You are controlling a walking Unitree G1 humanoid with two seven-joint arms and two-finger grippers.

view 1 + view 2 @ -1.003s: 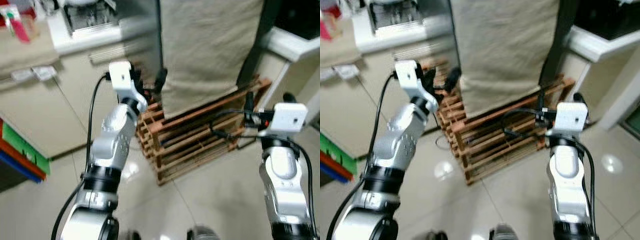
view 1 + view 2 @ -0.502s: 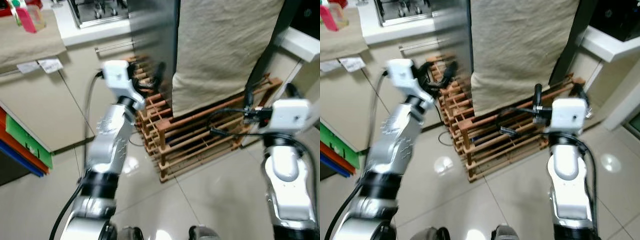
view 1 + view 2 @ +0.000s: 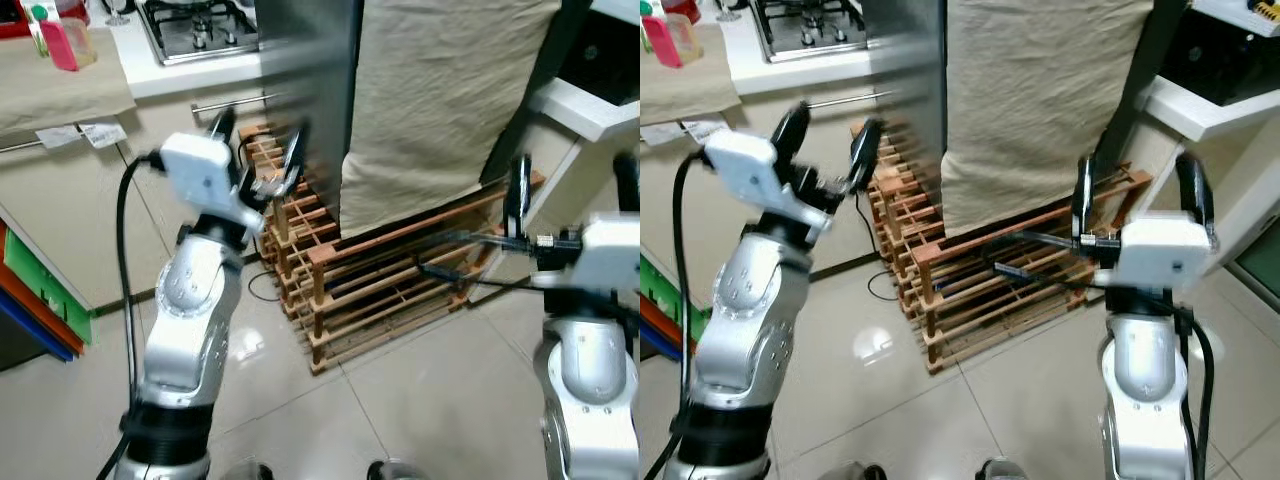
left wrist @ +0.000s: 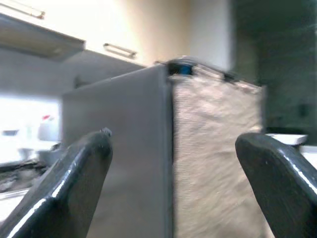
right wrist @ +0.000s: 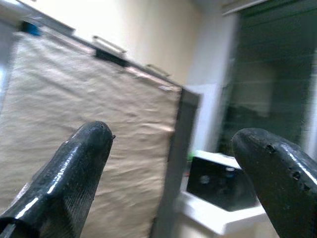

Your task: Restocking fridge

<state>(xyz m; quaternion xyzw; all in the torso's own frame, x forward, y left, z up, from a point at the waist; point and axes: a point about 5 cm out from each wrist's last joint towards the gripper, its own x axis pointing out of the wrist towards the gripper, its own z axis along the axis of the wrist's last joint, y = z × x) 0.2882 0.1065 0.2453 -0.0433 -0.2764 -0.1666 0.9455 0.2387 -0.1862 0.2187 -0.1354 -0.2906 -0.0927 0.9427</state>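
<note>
Two tools are up in front of the fridge, both with fingers spread apart and holding nothing. Left tool is near the fridge's steel side, above the wooden rack. Right tool is by the beige cloth on the fridge front.

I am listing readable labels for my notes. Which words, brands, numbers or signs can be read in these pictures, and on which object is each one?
None can be read.
White paper tags on the counter cloth: any print is too small and blurred.
Pink bottle on the counter: no legible label.
Beige cloth over the fridge: plain, no print.
</note>
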